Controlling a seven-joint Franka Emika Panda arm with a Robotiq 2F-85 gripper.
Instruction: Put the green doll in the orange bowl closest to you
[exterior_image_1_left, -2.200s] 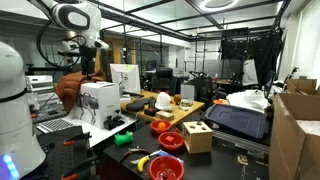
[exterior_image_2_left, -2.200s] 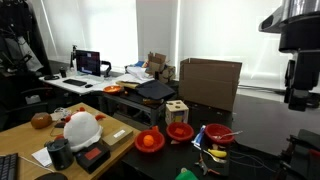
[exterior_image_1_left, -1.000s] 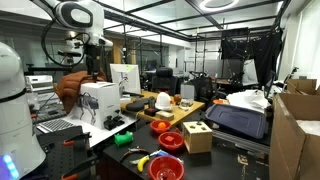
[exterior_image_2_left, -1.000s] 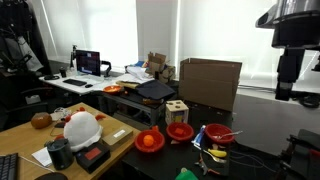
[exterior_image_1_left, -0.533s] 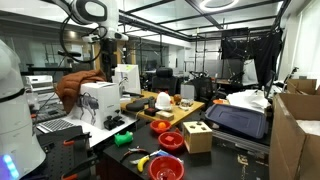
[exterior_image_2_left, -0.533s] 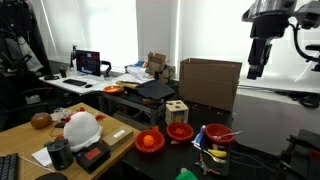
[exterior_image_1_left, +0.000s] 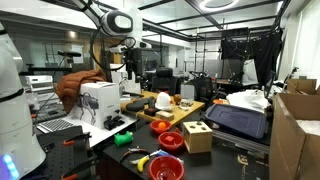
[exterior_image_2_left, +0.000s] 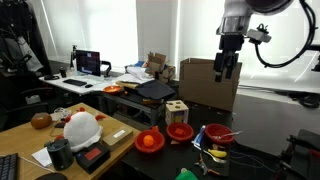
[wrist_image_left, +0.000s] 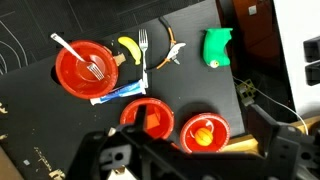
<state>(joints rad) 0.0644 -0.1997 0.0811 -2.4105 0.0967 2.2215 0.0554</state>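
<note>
The green doll (wrist_image_left: 217, 47) lies on the black table at the top right of the wrist view. It also shows in both exterior views (exterior_image_1_left: 122, 138) (exterior_image_2_left: 186, 174). The largest orange bowl (wrist_image_left: 85, 68) holds a white fork; it also shows in both exterior views (exterior_image_1_left: 166, 168) (exterior_image_2_left: 218, 134). My gripper (wrist_image_left: 190, 160) hangs high above the table, far from both, with jaws apart and nothing between them. It also shows in both exterior views (exterior_image_1_left: 130, 70) (exterior_image_2_left: 227, 68).
Two smaller red-orange bowls (wrist_image_left: 146, 116) (wrist_image_left: 204, 131) sit near the gripper's shadow; one holds a small orange lump. A yellow banana toy (wrist_image_left: 128, 49) and a metal fork (wrist_image_left: 144, 45) lie between the big bowl and the doll. A wooden shape box (exterior_image_1_left: 197, 135) stands beside the bowls.
The arm has swung across from the side of the scene toward the table, and the gripper has come over the bowls. The objects on the table have not moved.
</note>
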